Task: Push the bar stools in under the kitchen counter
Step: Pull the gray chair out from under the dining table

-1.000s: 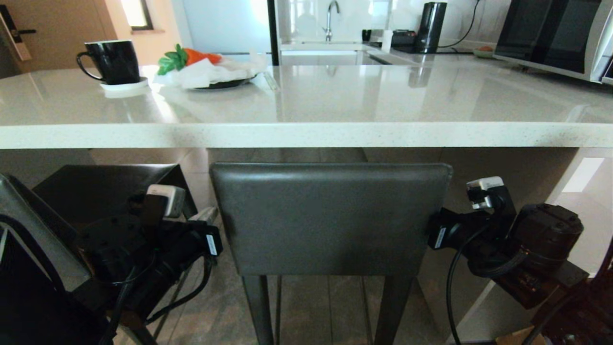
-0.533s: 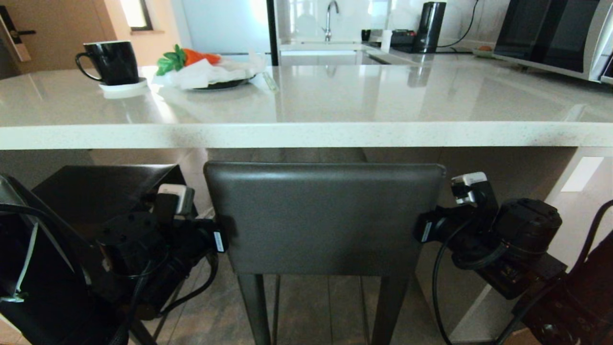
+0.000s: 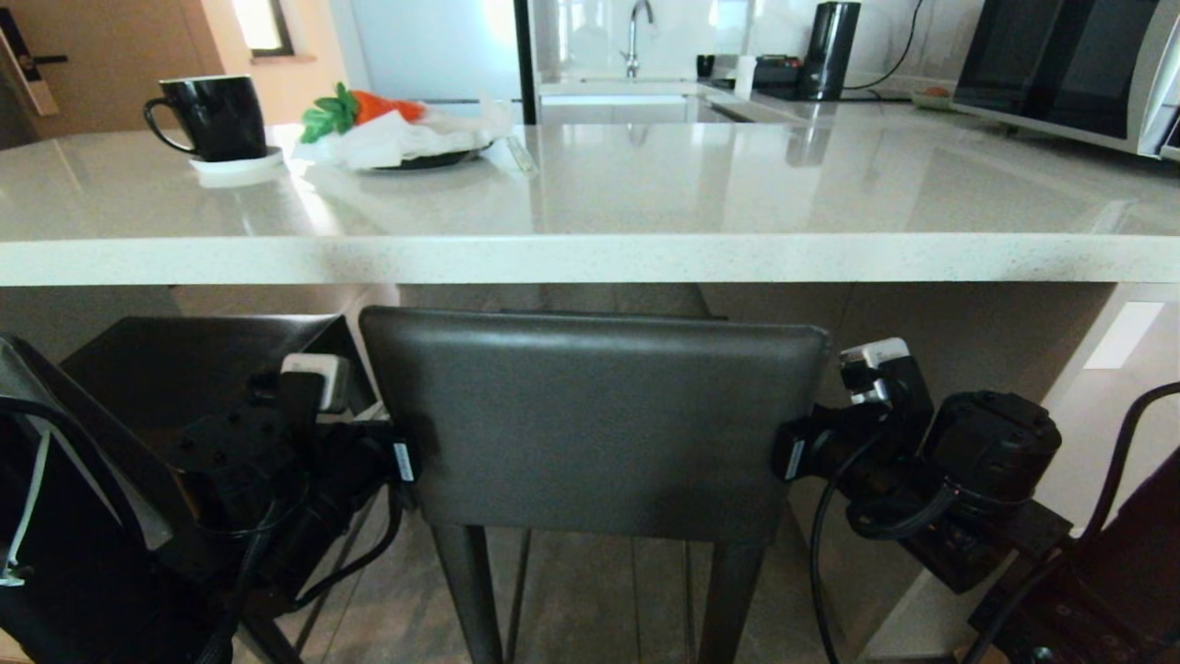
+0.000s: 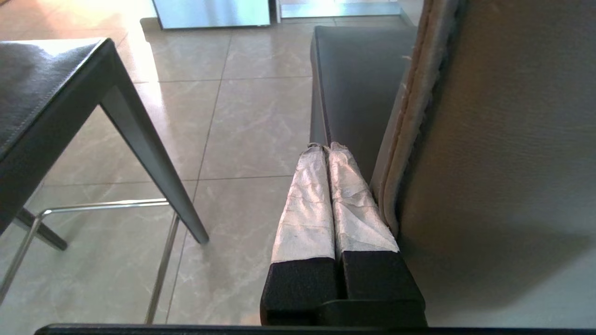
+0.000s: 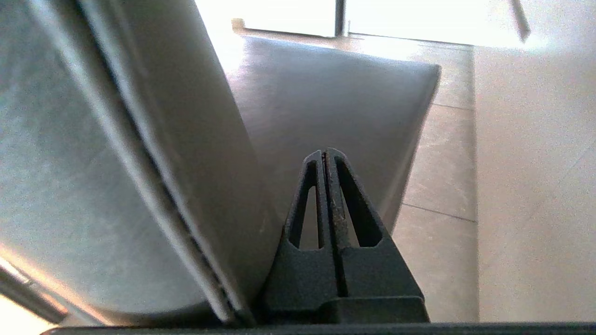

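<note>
While the middle stool (image 3: 590, 415) stands with its backrest just short of the front edge of the kitchen counter (image 3: 590, 258), both arms bracket it: the left gripper (image 4: 331, 153) lies along the backrest's left edge and the right gripper (image 5: 324, 156) along its right edge. Each gripper has its fingers pressed together on nothing, so the stool is flanked and nudged at its sides, not clasped. In the left wrist view the taped fingers (image 4: 305, 204) run right beside the backrest's seam, and in the right wrist view the black fingers sit just beside the other side of the backrest; whether either truly touches cannot be told for certain.

As for progress, this stool's seat reaches under the counter's overhang, with the backrest top just below the counter's thick front edge, so it looks largely in but perhaps not square; the backrest sits a little tilted in the head view, its left end further forward. A second stool (image 3: 198, 369) shows near the counter's left end, its flat seat partly under the overhang, its backrest out toward the robot, and it seems not fully in either.

On top, near the counter's left end, sit a black mug (image 3: 212, 115) and a plate with a cloth (image 3: 410, 143); none of these bear on the push.

Likely left: finishing and squaring this stool, then seeing to the other one.
</note>
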Robot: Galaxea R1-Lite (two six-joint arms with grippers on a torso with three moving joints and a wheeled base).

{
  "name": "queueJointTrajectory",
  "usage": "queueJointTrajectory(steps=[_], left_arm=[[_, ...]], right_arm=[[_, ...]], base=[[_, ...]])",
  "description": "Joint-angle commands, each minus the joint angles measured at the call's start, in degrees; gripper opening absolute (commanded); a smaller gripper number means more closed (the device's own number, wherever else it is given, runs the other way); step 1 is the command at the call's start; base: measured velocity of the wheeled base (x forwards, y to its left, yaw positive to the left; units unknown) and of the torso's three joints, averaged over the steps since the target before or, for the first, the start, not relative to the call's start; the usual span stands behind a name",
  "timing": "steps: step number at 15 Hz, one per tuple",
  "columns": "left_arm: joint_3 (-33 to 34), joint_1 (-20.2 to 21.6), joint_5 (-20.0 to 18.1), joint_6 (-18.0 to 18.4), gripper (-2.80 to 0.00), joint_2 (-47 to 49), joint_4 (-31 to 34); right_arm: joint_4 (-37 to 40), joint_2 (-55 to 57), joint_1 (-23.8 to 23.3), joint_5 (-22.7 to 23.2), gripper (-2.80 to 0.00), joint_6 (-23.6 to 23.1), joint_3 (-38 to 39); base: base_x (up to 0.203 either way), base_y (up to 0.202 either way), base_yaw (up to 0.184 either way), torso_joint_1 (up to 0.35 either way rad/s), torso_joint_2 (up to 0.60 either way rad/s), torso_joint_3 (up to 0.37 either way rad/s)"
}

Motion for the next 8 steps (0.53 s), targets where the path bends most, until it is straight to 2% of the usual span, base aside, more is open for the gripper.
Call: queueJointTrajectory(steps=[1,5,8], left_arm=[[0.2,-1.4,-0.5,-0.1,-2.80,-1.3,-0.7],[1.1,-7.1,-0.2,-0.1,-2.80,-3.2,-0.7],[1.4,-7.5,2.0,-0.1,-2.80,-3.0,-0.7]], right_arm=[[-0.6,-0.8,0.2,-2.8,-2.80,-0.1,-0.2],[-0.6,-1.4,-0.4,-4.4,-2.80,-0.1,0.0],[-0.5,-1.9,-0.4,-5.0,-2.80,-0.1,0.1]], base=[[0.000,0.000,0.000,0.000,0.00,0.000],[0.000,0.000,0.000,0.000,0.00,0.000],[0.000,0.000,0.000,0.000,0.00,0.000]])
